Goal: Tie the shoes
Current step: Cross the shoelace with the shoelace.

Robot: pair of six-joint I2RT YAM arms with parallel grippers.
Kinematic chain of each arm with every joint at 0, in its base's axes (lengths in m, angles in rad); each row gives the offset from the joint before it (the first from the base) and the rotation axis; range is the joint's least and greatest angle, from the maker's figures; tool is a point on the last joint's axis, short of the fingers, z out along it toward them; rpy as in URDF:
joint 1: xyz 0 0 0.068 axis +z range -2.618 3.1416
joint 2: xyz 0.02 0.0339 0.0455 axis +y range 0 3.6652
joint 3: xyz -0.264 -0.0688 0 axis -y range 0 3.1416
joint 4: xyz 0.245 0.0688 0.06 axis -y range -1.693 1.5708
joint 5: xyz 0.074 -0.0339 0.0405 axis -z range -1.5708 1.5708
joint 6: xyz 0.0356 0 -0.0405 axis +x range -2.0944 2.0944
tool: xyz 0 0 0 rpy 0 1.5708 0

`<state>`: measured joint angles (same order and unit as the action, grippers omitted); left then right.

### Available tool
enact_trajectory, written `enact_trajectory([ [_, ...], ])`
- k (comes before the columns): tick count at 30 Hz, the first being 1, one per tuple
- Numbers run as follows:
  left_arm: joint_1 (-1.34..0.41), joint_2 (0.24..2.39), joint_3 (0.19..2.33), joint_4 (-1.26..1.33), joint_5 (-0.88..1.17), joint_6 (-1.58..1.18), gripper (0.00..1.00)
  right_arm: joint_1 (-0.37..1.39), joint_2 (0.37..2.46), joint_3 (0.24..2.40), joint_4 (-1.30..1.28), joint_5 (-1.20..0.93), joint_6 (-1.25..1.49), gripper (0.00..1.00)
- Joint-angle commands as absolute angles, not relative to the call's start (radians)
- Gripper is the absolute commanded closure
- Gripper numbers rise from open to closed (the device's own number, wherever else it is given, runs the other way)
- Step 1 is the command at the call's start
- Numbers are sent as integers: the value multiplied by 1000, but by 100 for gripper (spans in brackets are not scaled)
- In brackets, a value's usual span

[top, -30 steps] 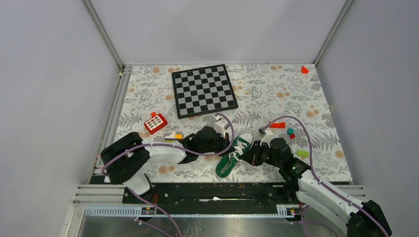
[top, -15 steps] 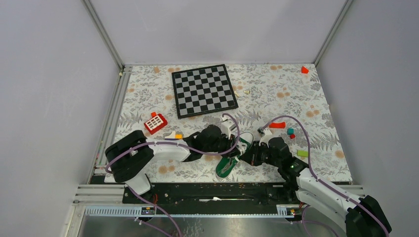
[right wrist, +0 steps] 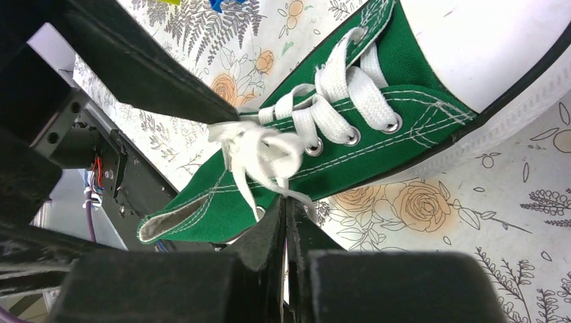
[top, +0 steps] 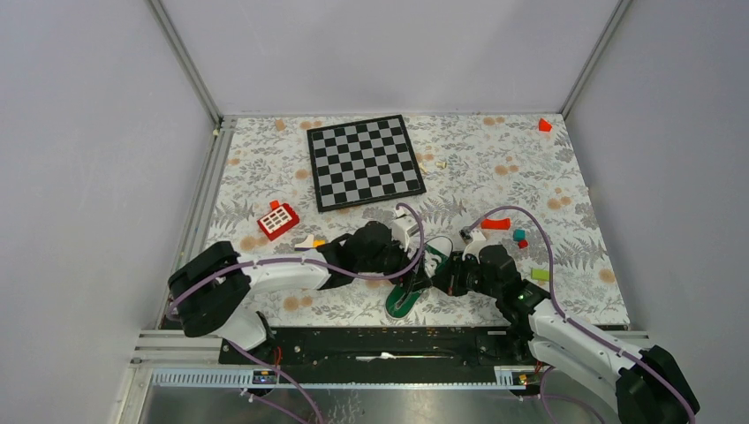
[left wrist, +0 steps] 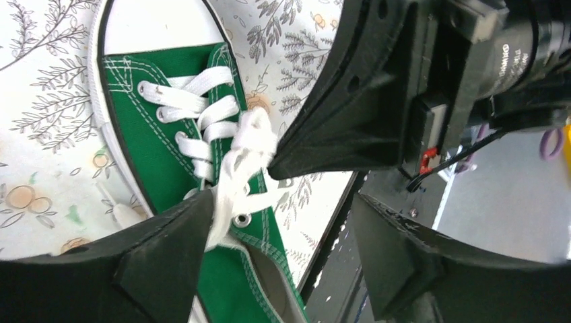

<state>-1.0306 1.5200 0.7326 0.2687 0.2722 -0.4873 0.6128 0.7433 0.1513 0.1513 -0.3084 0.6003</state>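
Green canvas sneaker (top: 403, 300) lying at the near middle of the table (top: 539, 177), toe pointing far-right, now half covered. Crowding over it, as a second ago. Spreading the left gripper (left wrist: 283, 202) wide, one finger (left wrist: 168, 256) touching the laces (left wrist: 246, 145) but holding nothing. Pinching a strand in the closed right gripper (right wrist: 286, 219). Likely setting up to cinch the loose tangle.

Fixed overhead view, both wrist views close, sharing the sneaker (left wrist: 153, 138)
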Motion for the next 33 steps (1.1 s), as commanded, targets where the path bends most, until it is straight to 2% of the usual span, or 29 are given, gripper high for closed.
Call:
enact_trajectory([
  [1,-1036,1436,747,186,288,-433,15,621,753,171,210,-316,588,100],
  [2,-1035,1428,752,180,275,-427,7,621,755,171,211,-316,589,100],
  [3,-1033,1424,758,177,263,-422,3,621,756,172,211,-317,590,100],
  [6,-1022,1431,783,173,235,-421,2,621,757,173,212,-318,589,100],
  [8,-1010,1444,798,185,200,-430,6,621,752,173,209,-316,589,100],
  [9,-1003,1453,809,190,187,-434,12,621,750,172,209,-315,589,100],
  [11,-989,1483,841,199,184,-432,32,620,747,170,207,-313,590,100],
  [13,-984,1516,888,189,182,-416,42,621,748,169,205,-313,589,100],
  [15,-980,1553,947,165,184,-387,40,621,749,167,204,-311,590,100],
  [18,-979,1620,1057,90,213,-356,29,621,741,162,200,-299,589,100],
  [23,-979,1676,1105,67,272,-341,26,621,709,156,177,-274,592,100],
  [26,-979,1691,1115,51,317,-328,29,620,687,156,159,-265,590,100],
  [30,-979,1706,1128,38,360,-315,40,620,703,153,167,-269,591,100],
  [33,-979,1715,1134,31,370,-314,41,620,719,152,183,-278,593,100],
])
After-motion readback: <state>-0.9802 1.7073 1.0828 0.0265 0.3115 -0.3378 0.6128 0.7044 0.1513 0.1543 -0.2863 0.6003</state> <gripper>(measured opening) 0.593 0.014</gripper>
